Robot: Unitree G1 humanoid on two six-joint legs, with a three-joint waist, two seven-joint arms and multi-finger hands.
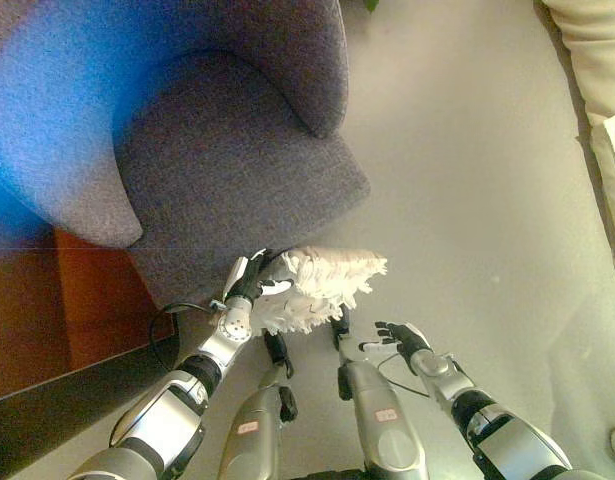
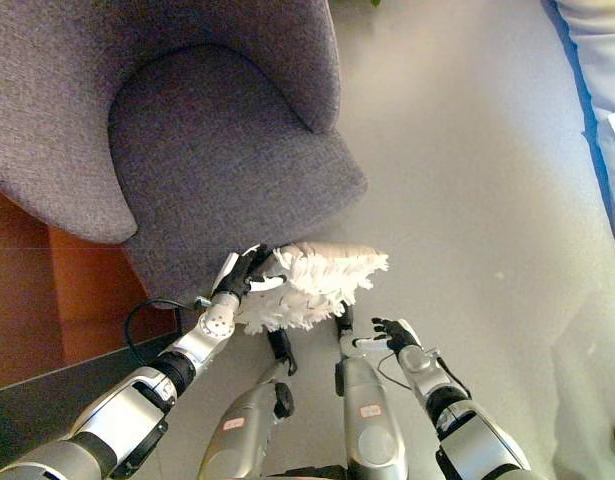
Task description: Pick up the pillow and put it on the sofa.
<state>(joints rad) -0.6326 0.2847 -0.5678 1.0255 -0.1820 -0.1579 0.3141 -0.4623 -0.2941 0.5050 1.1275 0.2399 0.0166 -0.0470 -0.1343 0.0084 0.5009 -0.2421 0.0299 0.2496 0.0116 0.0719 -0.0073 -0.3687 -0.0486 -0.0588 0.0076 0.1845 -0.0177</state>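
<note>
Near the front edge of the grey armchair, the left hand has its fingers spread at the left end of a shaggy white pillow, which hangs clear of the pale floor. It looks light, soft and floppy, so a hold deep in the body should serve better than the fringe. The right hand waits spread and empty, just right of the pillow.

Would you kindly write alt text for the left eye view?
The robot's left hand grips a fluffy white fringed pillow just in front of a grey fabric armchair. Its right hand hovers open beside it, above the pale floor.
</note>
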